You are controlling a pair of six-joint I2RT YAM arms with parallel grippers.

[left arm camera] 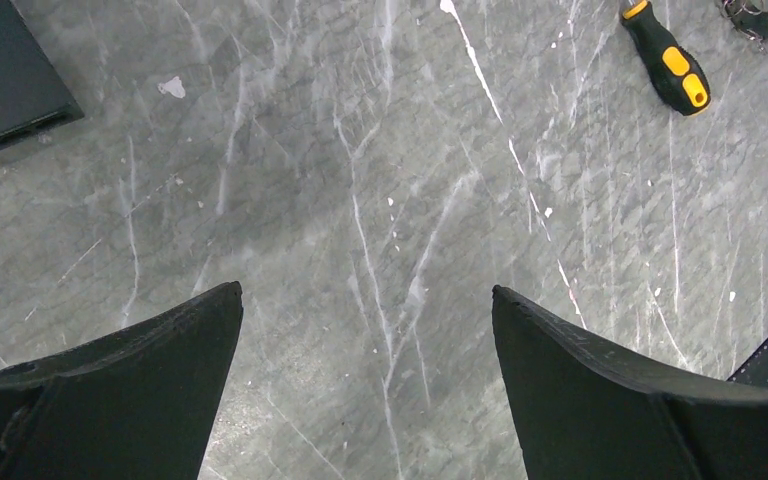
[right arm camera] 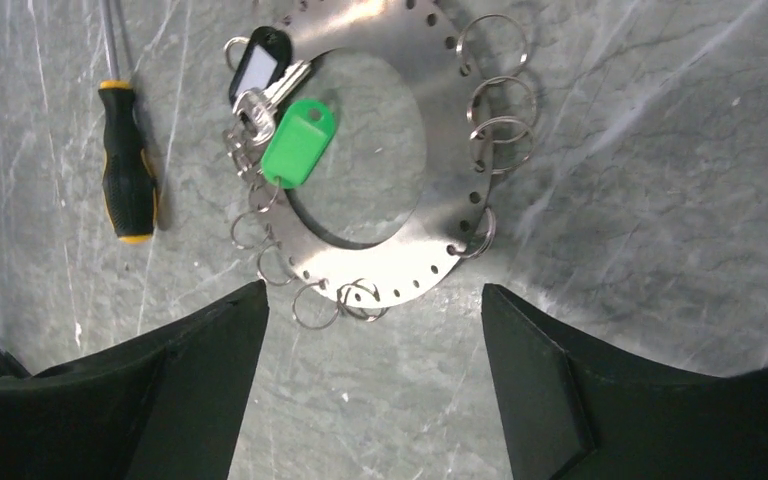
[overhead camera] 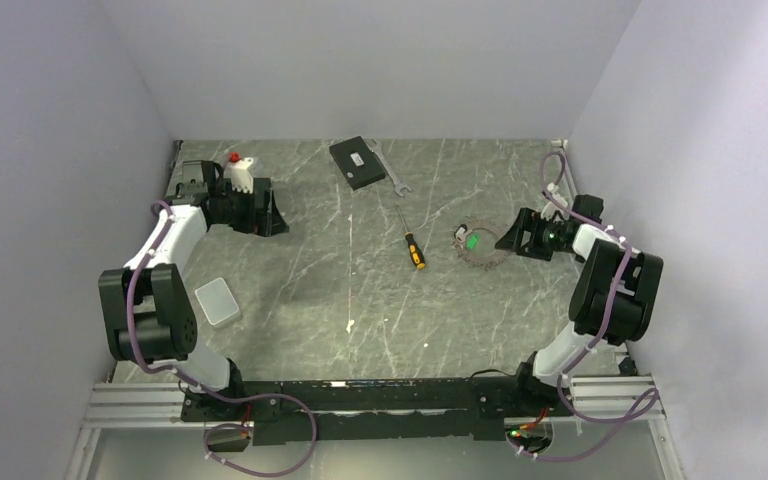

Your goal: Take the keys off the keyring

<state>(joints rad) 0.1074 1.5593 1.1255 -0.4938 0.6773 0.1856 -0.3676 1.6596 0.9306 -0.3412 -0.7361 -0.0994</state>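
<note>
The keyring [right arm camera: 440,215] is a flat silvery metal hoop with holes round its rim and several small wire rings hanging from them; it lies on the grey table. At its upper left a silvery key [right arm camera: 265,97] sits with a green tag [right arm camera: 298,142] and a black tag [right arm camera: 257,62]. My right gripper [right arm camera: 373,290] is open just short of the hoop's near edge, holding nothing. From above, the keyring [overhead camera: 476,246] lies just left of the right gripper [overhead camera: 513,237]. My left gripper [overhead camera: 272,215] hangs open and empty over bare table at the far left [left arm camera: 366,288].
A yellow-and-black screwdriver [overhead camera: 412,245] lies left of the keyring. A wrench [overhead camera: 390,175] and a black box [overhead camera: 357,163] sit at the back. A white box [overhead camera: 218,301] lies near the left arm. A white object with a red top [overhead camera: 239,170] stands behind the left gripper.
</note>
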